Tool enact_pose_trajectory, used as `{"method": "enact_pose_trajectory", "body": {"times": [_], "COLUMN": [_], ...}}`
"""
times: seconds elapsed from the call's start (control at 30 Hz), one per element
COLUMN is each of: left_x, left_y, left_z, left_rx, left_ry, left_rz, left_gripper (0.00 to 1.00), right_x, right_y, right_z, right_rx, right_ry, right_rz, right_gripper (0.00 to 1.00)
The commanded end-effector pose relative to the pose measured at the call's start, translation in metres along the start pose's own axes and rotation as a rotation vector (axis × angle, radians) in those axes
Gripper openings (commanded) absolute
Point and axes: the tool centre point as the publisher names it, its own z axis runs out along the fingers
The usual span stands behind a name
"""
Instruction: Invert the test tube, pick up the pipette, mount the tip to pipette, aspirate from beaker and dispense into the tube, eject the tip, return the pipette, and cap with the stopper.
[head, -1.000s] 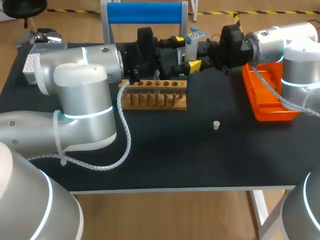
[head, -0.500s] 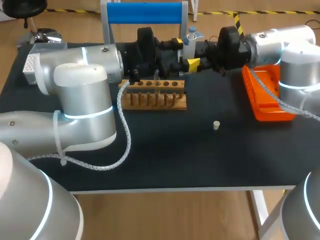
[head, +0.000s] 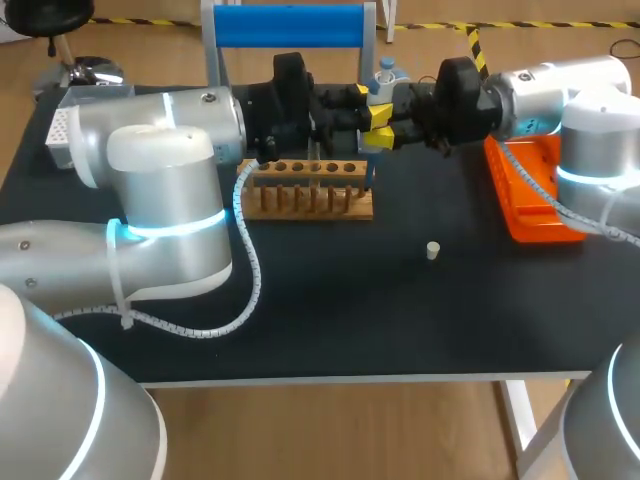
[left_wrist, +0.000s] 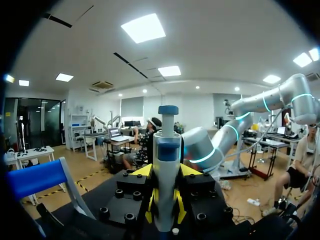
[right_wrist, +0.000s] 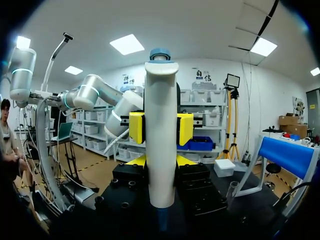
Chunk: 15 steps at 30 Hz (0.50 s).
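On the black bench (head: 350, 310) the two arms are meeting at 12 o'clock, just behind the wooden rack (head: 308, 190), and they are holding the pipette (head: 383, 80) upright between them, off the surface. The left end effector (head: 366, 103) is pinching the pipette body from both sides. The right end effector (head: 386, 133) is pinching it the same way a little lower down. In each wrist view the yellow tips are pressing against the pale barrel from either flank, with the blue plunger cap standing above them. The pipette's lower end is hanging beside the rack's 3 o'clock end. The rack is showing a row of round holes along its top. The small pale stopper (head: 432, 250) is lying alone on the bench at about 4 o'clock from the rack, well apart from both arms. An orange tray (head: 535, 200) is sitting near the bench's 2 o'clock edge, under the right arm. A blue-barred stand (head: 290, 25) is rising at the far 12 o'clock edge, and a white box (head: 60, 135) is resting at 10 o'clock beside the left arm.
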Motion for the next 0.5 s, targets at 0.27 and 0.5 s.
{"method": "enact_pose_trajectory", "body": {"times": [0.27,0.5], "left_x": [0.003,0.003], "left_y": [-0.001,-0.001], "left_z": [0.001,0.001], "left_rx": [-0.004,-0.004], "left_ry": [0.003,0.003], "left_rz": [-0.001,-0.001], "left_gripper": [0.00,0.00], "right_x": [0.001,0.003], "right_y": [0.007,0.011], "right_z": [-0.006,-0.021], "right_rx": [-0.002,-0.024], "right_ry": [0.011,0.006], "right_rz": [0.007,0.010], "right_gripper": [1.00,1.00]}}
